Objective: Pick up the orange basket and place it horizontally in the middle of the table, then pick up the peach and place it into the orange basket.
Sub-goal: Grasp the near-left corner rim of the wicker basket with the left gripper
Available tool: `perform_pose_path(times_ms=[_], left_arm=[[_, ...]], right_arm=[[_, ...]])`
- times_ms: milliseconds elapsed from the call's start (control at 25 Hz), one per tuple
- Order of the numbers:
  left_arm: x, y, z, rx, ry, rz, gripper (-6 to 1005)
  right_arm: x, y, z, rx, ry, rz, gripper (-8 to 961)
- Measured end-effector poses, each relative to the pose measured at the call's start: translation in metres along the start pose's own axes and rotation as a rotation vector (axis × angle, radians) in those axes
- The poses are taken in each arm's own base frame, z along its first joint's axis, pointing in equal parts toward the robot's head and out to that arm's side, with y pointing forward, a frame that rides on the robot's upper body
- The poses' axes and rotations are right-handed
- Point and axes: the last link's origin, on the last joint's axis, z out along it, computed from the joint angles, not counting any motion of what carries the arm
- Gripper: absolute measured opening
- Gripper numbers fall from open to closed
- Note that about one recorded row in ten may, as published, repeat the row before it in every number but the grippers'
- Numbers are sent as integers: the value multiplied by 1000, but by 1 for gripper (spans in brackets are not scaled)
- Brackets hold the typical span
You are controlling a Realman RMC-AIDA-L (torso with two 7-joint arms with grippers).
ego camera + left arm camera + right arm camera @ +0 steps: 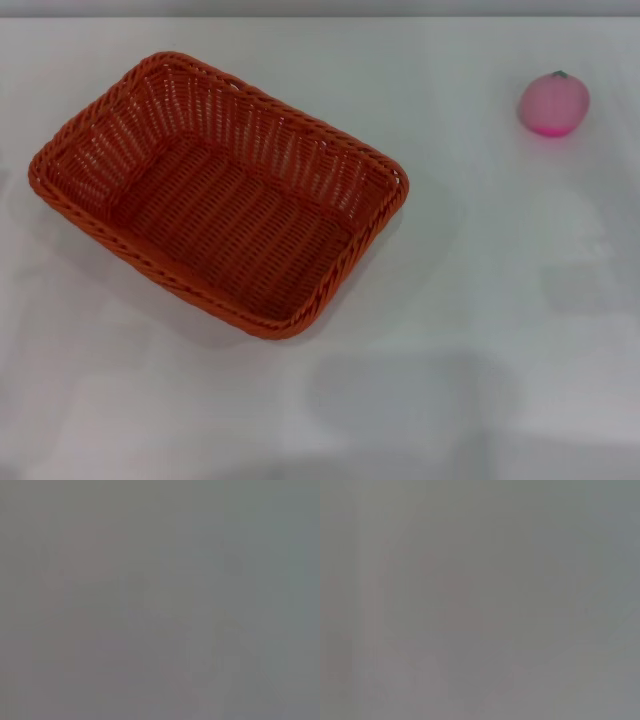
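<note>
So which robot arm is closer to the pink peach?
Cannot tell: neither the left nor the right pincer shows in any view. The peach sits far back on the robot's right side of the table, apart from the orange basket.

A plain white bench [480, 300] carries an orange basket [220, 195], set at a slant on its left half, and a pink peach [553, 103] far right.

No readable text, label, number or sign shows in any view
</note>
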Motion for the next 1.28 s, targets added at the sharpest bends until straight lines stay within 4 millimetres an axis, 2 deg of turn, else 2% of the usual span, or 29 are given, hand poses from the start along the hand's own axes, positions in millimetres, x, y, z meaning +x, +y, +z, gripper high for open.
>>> perform_pose_path(times_ms=[600,760,920,1120,1280], left_arm=[[-2,0,0,2,-11,-1,865],[2,1,6,-51,-14,-21,863],[9,-3,21,-130,-64,-80,861],[13,-8,47,-237,-278,-150,861],[29,-6,70,-319,-466,-172,861]], right_arm=[[-1,-1,1,3,0,-6,812],[-1,-2,1,4,-1,-9,812],[-2,-4,2,6,-5,-18,812],[-4,-6,3,2,-9,-32,811],[-6,-7,5,2,-13,-37,811]])
